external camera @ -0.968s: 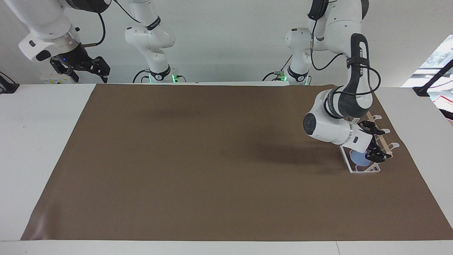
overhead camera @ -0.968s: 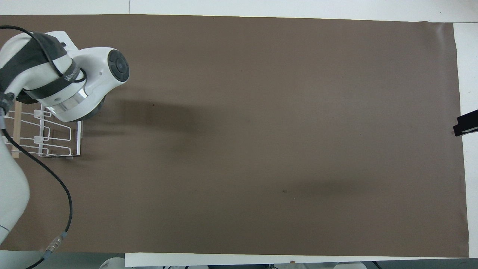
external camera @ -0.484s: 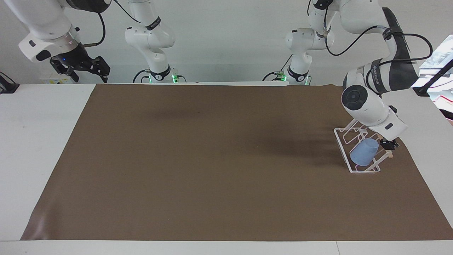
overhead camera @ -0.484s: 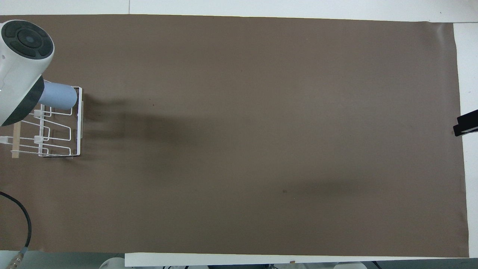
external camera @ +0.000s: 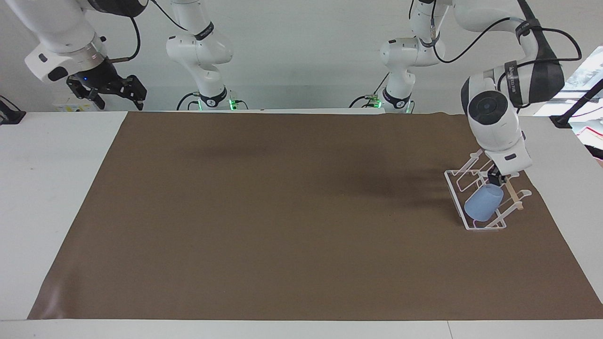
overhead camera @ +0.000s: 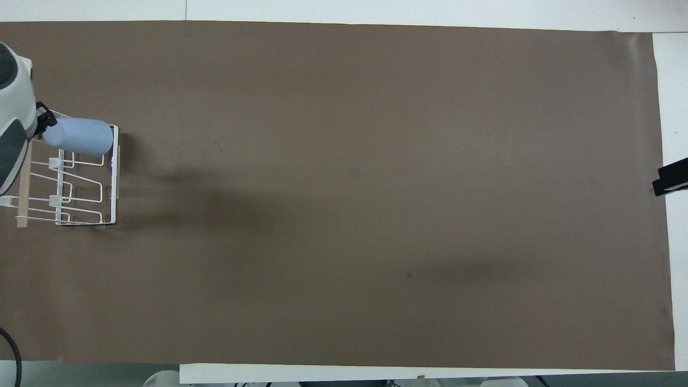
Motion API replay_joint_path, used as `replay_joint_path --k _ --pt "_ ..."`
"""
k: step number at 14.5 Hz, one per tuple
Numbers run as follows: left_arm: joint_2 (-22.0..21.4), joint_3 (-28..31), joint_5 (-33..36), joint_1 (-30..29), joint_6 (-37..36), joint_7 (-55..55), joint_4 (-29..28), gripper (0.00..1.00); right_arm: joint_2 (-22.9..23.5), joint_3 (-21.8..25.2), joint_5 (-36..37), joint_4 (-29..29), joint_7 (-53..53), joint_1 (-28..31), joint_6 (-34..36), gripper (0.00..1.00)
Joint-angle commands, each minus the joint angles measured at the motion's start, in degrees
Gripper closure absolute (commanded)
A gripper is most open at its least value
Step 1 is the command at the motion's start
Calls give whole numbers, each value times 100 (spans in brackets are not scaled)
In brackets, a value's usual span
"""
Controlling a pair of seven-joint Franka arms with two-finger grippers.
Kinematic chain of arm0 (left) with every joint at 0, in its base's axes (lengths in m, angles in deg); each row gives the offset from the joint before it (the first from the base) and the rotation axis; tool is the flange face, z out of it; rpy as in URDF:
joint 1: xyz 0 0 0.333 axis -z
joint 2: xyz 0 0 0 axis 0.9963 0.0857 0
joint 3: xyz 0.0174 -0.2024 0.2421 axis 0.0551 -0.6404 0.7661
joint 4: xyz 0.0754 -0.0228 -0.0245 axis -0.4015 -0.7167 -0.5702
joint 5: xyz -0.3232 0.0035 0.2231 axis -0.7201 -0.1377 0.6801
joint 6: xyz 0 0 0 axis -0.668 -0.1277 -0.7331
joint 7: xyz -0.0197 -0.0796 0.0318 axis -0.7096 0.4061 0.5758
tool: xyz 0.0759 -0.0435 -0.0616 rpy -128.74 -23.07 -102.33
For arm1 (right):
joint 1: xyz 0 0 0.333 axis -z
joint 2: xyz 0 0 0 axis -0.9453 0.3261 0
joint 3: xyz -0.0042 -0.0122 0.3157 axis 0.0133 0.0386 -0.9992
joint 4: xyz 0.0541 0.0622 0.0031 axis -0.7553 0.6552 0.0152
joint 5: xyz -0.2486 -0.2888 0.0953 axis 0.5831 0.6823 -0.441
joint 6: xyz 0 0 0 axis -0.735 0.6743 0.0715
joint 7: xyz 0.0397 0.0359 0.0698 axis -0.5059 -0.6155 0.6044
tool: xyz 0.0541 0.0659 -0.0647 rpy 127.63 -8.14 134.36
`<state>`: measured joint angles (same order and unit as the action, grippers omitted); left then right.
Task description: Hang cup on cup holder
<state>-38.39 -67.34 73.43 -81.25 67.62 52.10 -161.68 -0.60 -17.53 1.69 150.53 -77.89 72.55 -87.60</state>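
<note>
The light-blue cup [external camera: 481, 203] [overhead camera: 80, 136] hangs tilted on a prong of the white wire cup holder [external camera: 456, 193] [overhead camera: 86, 200], at the rack's end farthest from the robots. The holder stands on the brown mat toward the left arm's end of the table. My left gripper [external camera: 495, 178] [overhead camera: 44, 119] hovers just above the cup's upper end, open, with nothing in it; the hand leaves most of the cup in view. My right gripper [external camera: 115, 89] waits raised and open off the mat at the right arm's end, and only its tip [overhead camera: 669, 180] shows in the overhead view.
A brown mat [external camera: 282, 212] covers most of the white table. A thin wooden rod [external camera: 513, 193] [overhead camera: 23, 188] runs along the holder's top. The holder's other prongs hold nothing.
The left arm has lifted and swung back from over the holder, uncovering the cup that stays hanging on its prong. The right arm has not moved.
</note>
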Motion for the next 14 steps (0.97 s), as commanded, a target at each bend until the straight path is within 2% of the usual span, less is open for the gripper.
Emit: replay_joint_path --k 1,3,5,7,10,14 --pt "-863 -10 -774 -120 -71 -1048 -592 0 -93 17 68 121 36 -27 -19 1" --pt "-977 51 -1467 -190 -98 -2214 -532 0 -93 8 68 121 35 -27 -19 1" --pt "-908 156 -2222 -243 -255 -3209 -226 0 -93 8 68 121 35 -27 -19 1" --pt "-655 236 -2971 -252 -719 -4088 397 0 -93 8 68 121 35 -27 -19 1" --pt "-241 420 -3656 -382 -1257 -5301 1286 0 -93 17 68 121 35 -27 -19 1" --pt "120 429 -3730 -419 -1644 -6093 1902 0 -93 8 68 121 35 -27 -19 1"
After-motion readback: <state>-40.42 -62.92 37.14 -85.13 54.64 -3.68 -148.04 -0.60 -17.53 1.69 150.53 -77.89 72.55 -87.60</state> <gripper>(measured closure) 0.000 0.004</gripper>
